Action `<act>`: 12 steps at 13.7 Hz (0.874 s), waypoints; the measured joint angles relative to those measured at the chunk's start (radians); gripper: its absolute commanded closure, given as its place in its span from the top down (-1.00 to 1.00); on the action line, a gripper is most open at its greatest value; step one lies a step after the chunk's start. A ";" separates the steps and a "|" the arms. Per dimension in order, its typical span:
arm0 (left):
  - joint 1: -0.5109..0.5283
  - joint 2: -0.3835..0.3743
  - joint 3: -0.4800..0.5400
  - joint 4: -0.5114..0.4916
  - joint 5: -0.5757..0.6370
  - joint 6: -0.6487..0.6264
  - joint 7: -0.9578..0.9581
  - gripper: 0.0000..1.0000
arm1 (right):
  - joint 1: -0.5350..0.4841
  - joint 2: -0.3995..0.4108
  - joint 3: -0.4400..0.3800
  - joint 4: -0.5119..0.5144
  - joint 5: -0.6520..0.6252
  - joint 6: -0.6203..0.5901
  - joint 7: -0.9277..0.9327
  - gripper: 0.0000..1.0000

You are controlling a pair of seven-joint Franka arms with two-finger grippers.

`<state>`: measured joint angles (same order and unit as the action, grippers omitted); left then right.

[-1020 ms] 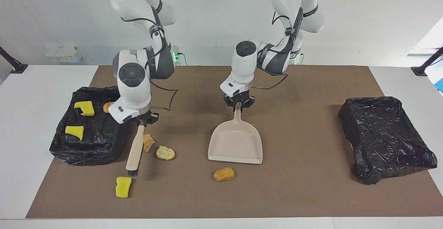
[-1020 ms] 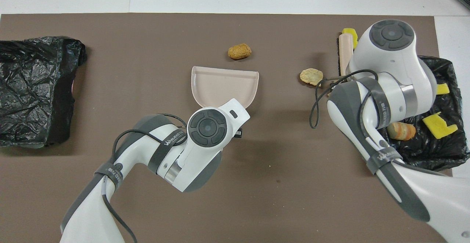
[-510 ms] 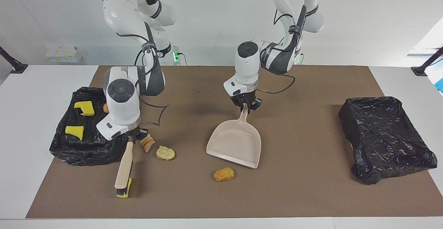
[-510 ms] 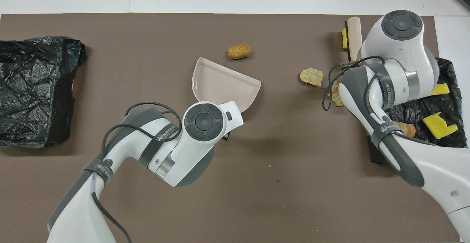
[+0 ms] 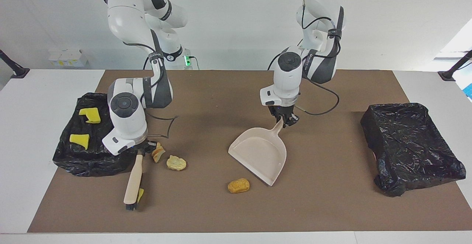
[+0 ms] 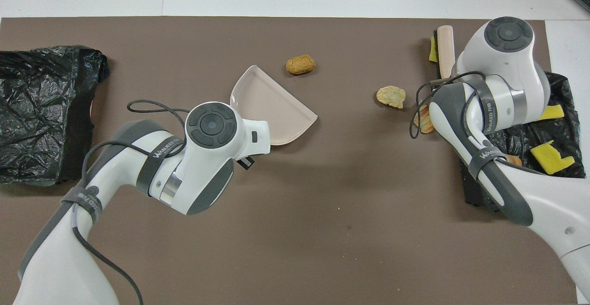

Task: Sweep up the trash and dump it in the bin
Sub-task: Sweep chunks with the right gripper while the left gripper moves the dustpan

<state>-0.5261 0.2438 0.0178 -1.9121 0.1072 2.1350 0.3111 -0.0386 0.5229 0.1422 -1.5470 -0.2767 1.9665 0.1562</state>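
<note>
On the brown mat (image 5: pixel 332 207) four scraps (image 5: pixel 176 162) lie loose: two beside the brush (image 5: pixel 133 179), a yellow one against its bristles, an orange chunk (image 5: pixel 238 185) just off the dustpan (image 5: pixel 260 153) lip; more sit in the bin (image 5: pixel 86 152) at the right arm's end. Bent low with wrist down, the right gripper (image 5: pixel 138 152) grips the brush handle. Angled downward, the left gripper (image 5: pixel 284 120) clamps the tilted dustpan's handle.
</note>
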 measured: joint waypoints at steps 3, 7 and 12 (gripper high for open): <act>0.042 0.006 0.001 0.010 0.000 0.000 0.164 -1.00 | 0.010 -0.002 0.058 0.001 0.077 -0.068 -0.009 -1.00; 0.084 0.023 0.002 0.043 0.001 -0.002 0.359 -1.00 | 0.011 -0.006 0.159 0.003 0.170 -0.165 -0.014 -1.00; 0.125 0.082 0.002 0.153 0.014 -0.021 0.564 -1.00 | 0.006 -0.072 0.189 0.015 0.229 -0.233 -0.014 -1.00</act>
<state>-0.4007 0.3262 0.0194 -1.7595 0.1215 2.1141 0.8748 -0.0324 0.4506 0.3316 -1.5320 -0.0476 1.7334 0.1425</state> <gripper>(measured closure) 0.687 0.744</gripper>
